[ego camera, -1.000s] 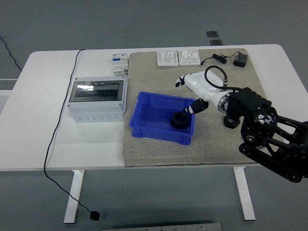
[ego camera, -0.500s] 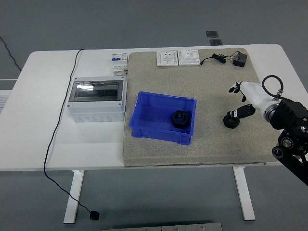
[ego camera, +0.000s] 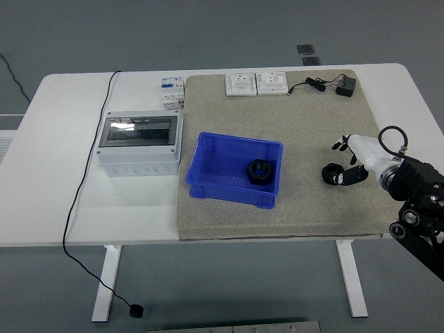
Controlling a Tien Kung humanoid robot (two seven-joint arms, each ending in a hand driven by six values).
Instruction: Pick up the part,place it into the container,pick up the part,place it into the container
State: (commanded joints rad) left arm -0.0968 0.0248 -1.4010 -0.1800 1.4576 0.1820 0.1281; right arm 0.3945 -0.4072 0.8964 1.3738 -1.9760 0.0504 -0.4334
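One part (ego camera: 259, 171) in blue container (ego camera: 208, 147), right hand (ego camera: 352, 161) now lowered, fingers reaching for second part (ego camera: 334, 174)

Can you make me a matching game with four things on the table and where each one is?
Things:
1. blue bin
2. grey box
3. black part
4. right hand

Places:
A. left of the mat, on the bare table
B. inside the bin
C. left side of the mat
D. right side of the mat, at the other black part

Pairs: 1-C, 2-A, 3-B, 4-D
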